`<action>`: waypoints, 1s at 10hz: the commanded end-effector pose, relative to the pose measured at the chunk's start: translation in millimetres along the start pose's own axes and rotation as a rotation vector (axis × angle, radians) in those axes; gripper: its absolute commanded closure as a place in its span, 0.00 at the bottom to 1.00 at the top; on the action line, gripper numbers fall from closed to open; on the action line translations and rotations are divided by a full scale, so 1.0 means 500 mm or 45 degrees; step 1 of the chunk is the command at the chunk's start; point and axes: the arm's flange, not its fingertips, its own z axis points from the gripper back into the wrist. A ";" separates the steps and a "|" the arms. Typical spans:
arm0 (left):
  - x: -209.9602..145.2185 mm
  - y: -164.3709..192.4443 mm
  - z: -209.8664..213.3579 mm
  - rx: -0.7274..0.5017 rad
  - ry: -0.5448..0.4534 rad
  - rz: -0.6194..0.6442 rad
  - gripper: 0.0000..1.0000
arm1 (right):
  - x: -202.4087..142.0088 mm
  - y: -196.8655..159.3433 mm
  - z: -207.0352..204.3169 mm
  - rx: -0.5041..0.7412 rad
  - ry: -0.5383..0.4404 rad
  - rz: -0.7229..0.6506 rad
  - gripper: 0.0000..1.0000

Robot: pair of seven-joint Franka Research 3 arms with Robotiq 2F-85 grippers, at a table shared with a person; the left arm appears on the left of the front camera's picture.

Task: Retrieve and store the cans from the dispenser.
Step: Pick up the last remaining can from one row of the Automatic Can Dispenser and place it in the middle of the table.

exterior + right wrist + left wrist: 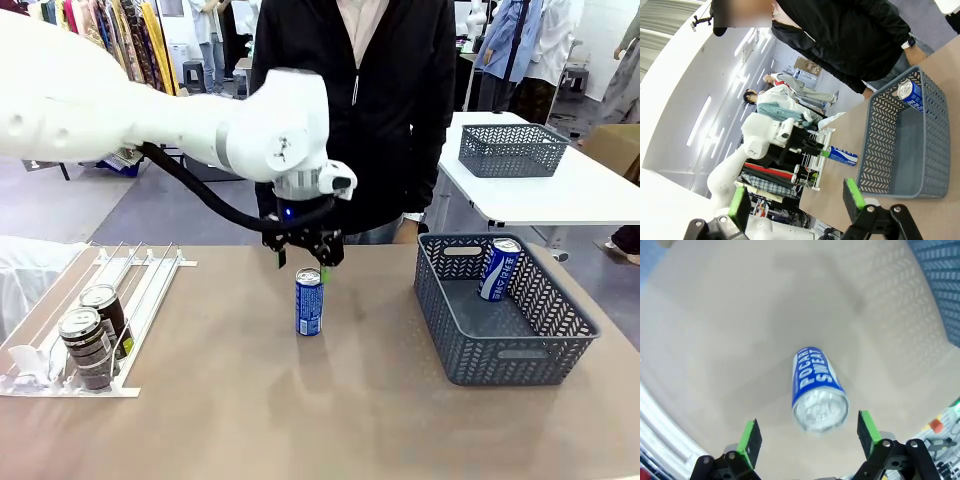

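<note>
Left gripper spread open just above an upright blue Pocari Sweat can, mid-table.
Green pads wide on either side of the can's silver top, not gripping it. To the right, a blue-grey basket with a second blue can leaning against its far wall. At the left edge, the white dispenser, two dark cans at its near end. Right gripper in the air, released, holding nothing.
</note>
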 end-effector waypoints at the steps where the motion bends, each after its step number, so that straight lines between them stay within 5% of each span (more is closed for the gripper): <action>1: -0.120 0.049 0.100 -0.121 -0.074 -0.031 0.00 | 0.006 0.005 -0.004 0.027 -0.024 0.013 0.00; 3: -0.264 0.154 0.201 -0.404 -0.186 -0.109 0.00 | 0.006 0.005 -0.004 0.027 -0.024 0.013 0.00; 7: -0.555 0.497 0.272 -0.866 -0.545 0.260 0.00 | 0.006 0.005 -0.004 0.027 -0.024 0.013 0.00; 10: -0.771 0.679 0.203 -1.104 -0.814 0.643 0.00 | 0.006 0.005 -0.004 0.027 -0.024 0.013 0.00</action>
